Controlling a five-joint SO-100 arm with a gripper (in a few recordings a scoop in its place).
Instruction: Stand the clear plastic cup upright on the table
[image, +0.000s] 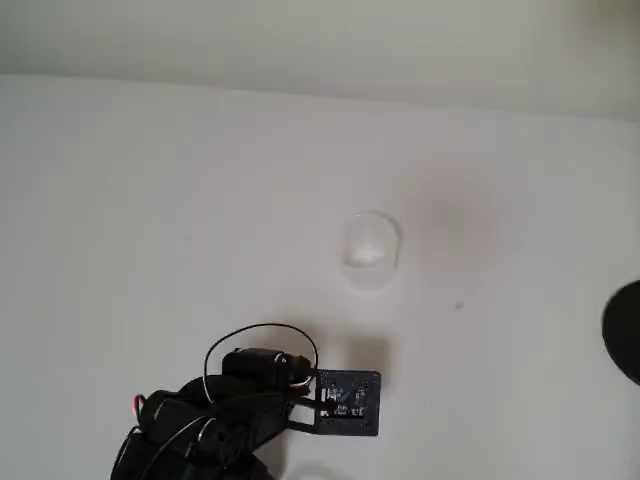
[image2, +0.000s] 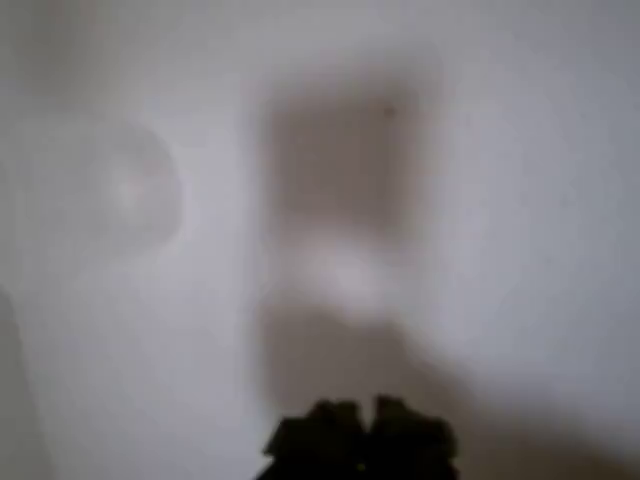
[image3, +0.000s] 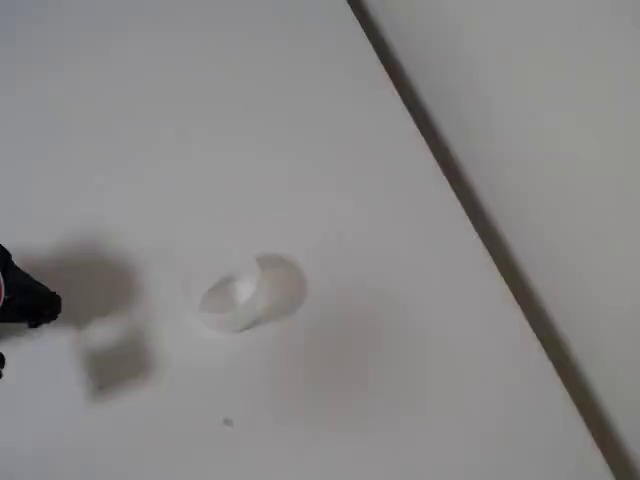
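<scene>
The clear plastic cup (image: 370, 250) lies on its side on the white table (image: 150, 200), faint against the surface. In the fixed view the cup (image3: 250, 293) shows a round rim at one end. My gripper (image: 347, 402), beside a black square board, hovers near the front of the table, well short of the cup and apart from it. In the blurred wrist view the dark fingertips (image2: 335, 430) sit close together at the bottom edge with nothing between them, and the cup (image2: 110, 190) is a pale ghost at the upper left. The gripper's tip (image3: 30, 300) pokes in at the left edge.
A dark round shape (image: 625, 330) sits at the right edge of the overhead view. The table's far edge (image: 320, 95) meets a wall, seen as a diagonal line (image3: 470, 200) in the fixed view. A small dark speck (image: 459, 305) lies right of the cup.
</scene>
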